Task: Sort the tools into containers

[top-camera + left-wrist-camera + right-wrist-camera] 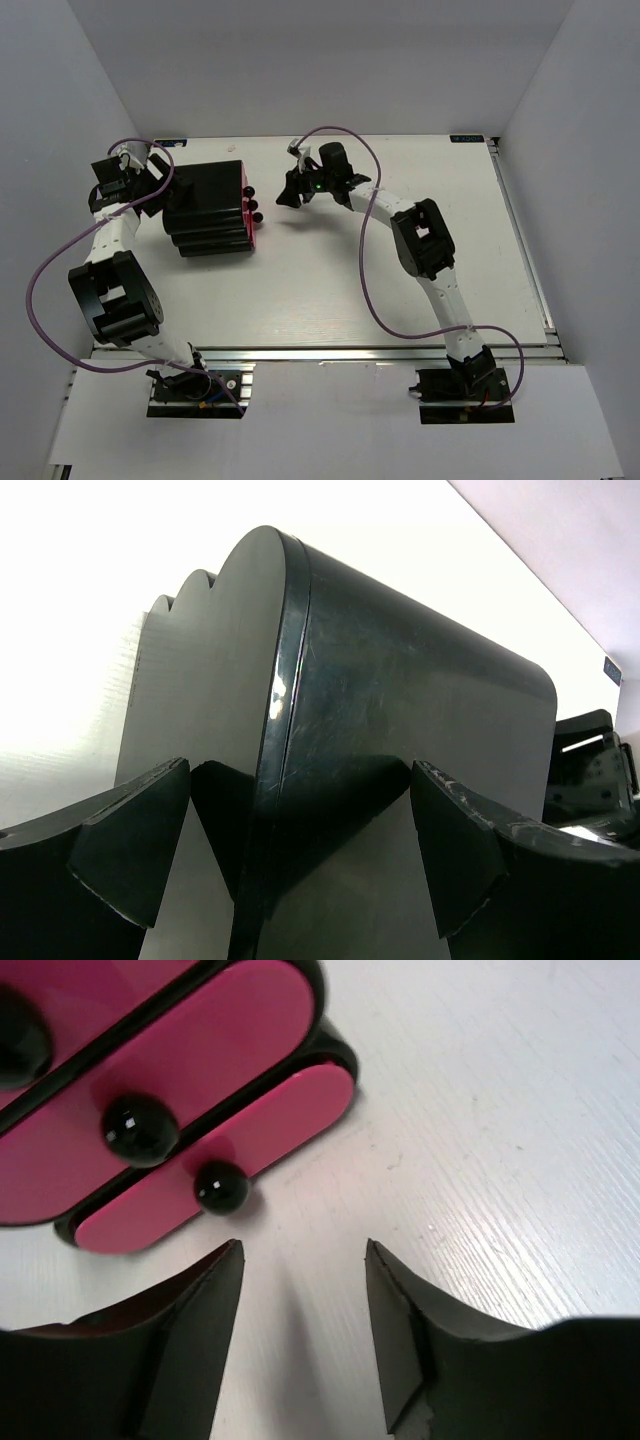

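The black stacked drawer cabinet (pixel 205 208) stands at the back left of the table. Its magenta-pink drawers (pixel 249 215) with round black knobs (pixel 254 207) face right and all look shut. In the right wrist view the pink drawer fronts (pixel 215 1050) and knobs (pixel 140 1128) lie just ahead of my right gripper (pixel 303 1260), which is open and empty just right of the cabinet (pixel 293 192). My left gripper (pixel 135 178) is open at the cabinet's back edge, its fingers either side of the black casing (pixel 400 730). No tools show in any view.
The white table (pixel 400 300) has a metal rail along its right edge (pixel 522 240) and front edge (pixel 330 353). White walls enclose the back and sides. Purple cables loop over both arms.
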You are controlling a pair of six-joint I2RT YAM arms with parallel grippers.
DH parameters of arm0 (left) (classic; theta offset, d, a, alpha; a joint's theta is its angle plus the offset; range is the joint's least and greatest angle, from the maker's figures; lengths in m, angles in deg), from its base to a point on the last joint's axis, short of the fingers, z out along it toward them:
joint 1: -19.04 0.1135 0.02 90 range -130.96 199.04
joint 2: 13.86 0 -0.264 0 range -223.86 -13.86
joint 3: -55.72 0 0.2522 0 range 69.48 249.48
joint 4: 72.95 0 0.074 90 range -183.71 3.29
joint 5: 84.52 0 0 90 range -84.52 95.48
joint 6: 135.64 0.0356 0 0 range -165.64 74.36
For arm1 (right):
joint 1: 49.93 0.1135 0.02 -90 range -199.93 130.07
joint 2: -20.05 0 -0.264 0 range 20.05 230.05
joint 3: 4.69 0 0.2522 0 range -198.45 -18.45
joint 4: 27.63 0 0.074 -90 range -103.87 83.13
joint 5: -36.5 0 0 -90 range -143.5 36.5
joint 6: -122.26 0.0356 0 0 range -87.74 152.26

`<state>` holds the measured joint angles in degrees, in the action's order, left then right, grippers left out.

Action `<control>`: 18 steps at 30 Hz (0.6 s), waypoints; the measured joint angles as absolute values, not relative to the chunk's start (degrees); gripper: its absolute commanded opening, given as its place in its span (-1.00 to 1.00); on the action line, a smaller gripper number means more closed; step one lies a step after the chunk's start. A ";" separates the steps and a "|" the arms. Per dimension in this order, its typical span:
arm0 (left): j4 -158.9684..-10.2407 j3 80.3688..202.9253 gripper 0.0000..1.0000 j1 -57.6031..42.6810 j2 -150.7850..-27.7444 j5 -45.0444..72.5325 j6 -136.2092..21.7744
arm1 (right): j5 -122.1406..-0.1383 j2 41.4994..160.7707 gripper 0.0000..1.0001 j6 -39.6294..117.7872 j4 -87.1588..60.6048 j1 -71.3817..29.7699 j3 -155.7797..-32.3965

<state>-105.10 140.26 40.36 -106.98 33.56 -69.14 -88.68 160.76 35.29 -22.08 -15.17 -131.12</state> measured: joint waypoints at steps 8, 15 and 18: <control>-105.12 140.24 0.94 40.36 -106.98 33.56 -69.14 | -98.47 162.75 0.54 25.54 -20.92 -12.44 -132.95; -105.04 140.20 0.94 40.36 -106.98 33.58 -69.17 | -98.51 168.47 0.61 22.55 -18.17 -8.98 -139.55; -104.99 140.20 0.94 40.36 -106.98 33.58 -69.19 | -97.97 169.24 0.56 22.57 -17.14 -8.81 -140.89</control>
